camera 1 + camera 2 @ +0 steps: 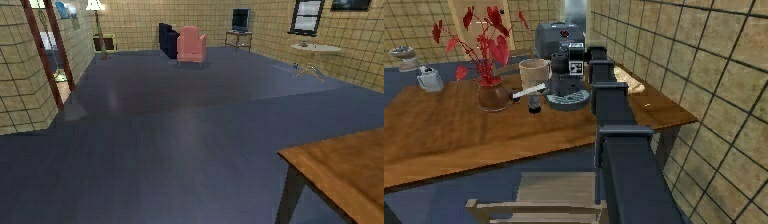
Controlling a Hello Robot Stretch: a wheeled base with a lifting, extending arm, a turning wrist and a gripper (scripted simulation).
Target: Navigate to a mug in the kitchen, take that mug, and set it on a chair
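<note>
Arm side view: the tan mug (534, 70) sits upright on the wooden table (434, 130), between a glass vase (492, 96) of red leaves and a grey coffee machine (560, 38). Likely light, stiff, glazed-slick and breakable; grip across its round wall. The gripper (534, 97) is near it; whether its jaws hold anything I cannot tell

The arm (622, 150) reaches far out, its hand (534, 97) pointing toward the arm side view's left.

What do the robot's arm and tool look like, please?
The arm is a dark, square bar in segments. Two white squares with black marks sit at its far end; left of them, the tool has a dark body and thin fingers.
</note>
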